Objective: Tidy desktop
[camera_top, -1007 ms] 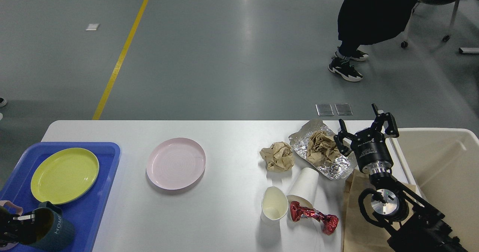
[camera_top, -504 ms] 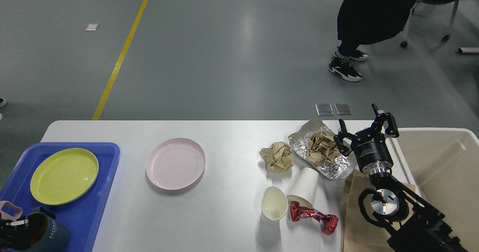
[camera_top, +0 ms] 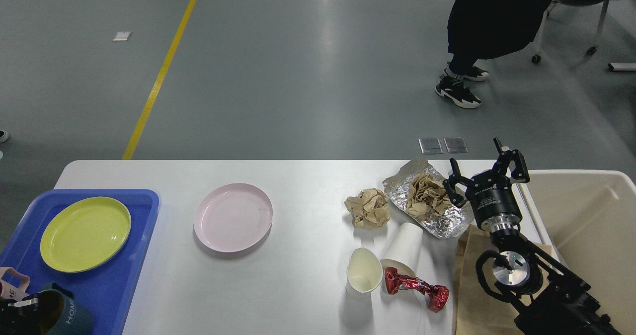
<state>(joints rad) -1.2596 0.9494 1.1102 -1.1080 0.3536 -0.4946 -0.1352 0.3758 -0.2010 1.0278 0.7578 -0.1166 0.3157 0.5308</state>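
While the right gripper's [camera_top: 484,168] fingers stand spread, lower them onto the crumpled brown paper [camera_top: 426,194]; left fingers untellable.

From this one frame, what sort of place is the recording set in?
Probably a lab or workshop hall: grey sealed floor with a yellow line, a wheeled chair, and a staged white desktop.

desktop [camera_top: 298,285]: smooth matt white | tray [camera_top: 144,210]: glossy blue plastic | foil sheet [camera_top: 447,223]: crinkled shiny metal | brown paper wad [camera_top: 368,207]: crumpled, matt
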